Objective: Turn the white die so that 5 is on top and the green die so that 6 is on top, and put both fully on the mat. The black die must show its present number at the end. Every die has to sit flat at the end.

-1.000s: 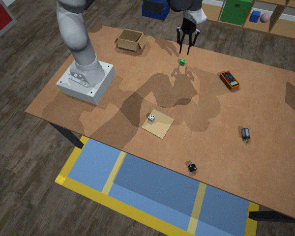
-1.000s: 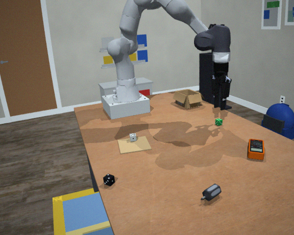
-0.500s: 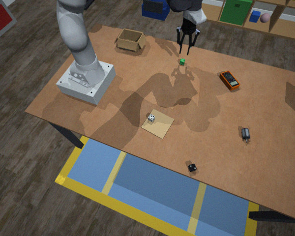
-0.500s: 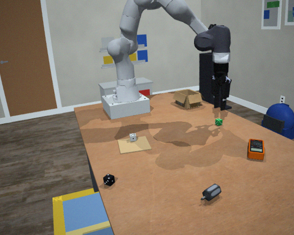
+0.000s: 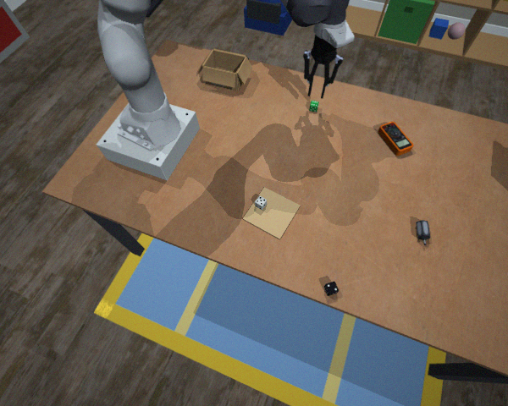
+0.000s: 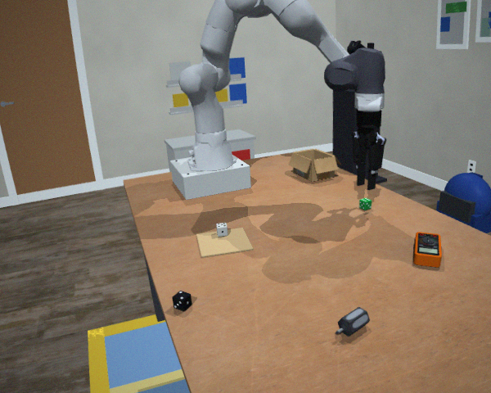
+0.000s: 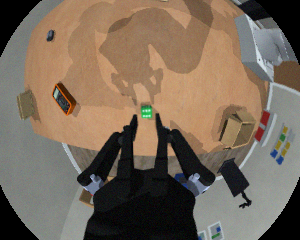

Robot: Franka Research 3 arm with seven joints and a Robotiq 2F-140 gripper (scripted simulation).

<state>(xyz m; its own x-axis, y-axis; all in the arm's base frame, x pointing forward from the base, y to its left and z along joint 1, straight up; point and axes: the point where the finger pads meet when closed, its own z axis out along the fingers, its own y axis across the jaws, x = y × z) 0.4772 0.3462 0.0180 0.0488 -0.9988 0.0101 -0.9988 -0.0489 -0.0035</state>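
The green die (image 5: 313,106) (image 6: 365,204) (image 7: 146,111) sits on the table towards the far edge, several pips on top. My gripper (image 5: 316,96) (image 6: 366,186) (image 7: 146,119) points down above the table near this die, fingers partly open with a narrow gap and nothing between them. The white die (image 5: 260,202) (image 6: 222,229) sits on the tan mat (image 5: 277,223) (image 6: 227,247), close to its edge on the robot base's side; several pips show on top and one pip on a side. The black die (image 5: 330,288) (image 6: 182,300) sits near the table's front edge; its top number is hard to read.
An open cardboard box (image 5: 224,69) (image 6: 313,164) (image 7: 237,130) stands at the back near the base. An orange multimeter (image 5: 395,138) (image 6: 427,249) (image 7: 64,99) lies to the other side of the green die. A small grey motor-like object (image 5: 422,230) (image 6: 353,321) (image 7: 50,35) lies farther out.
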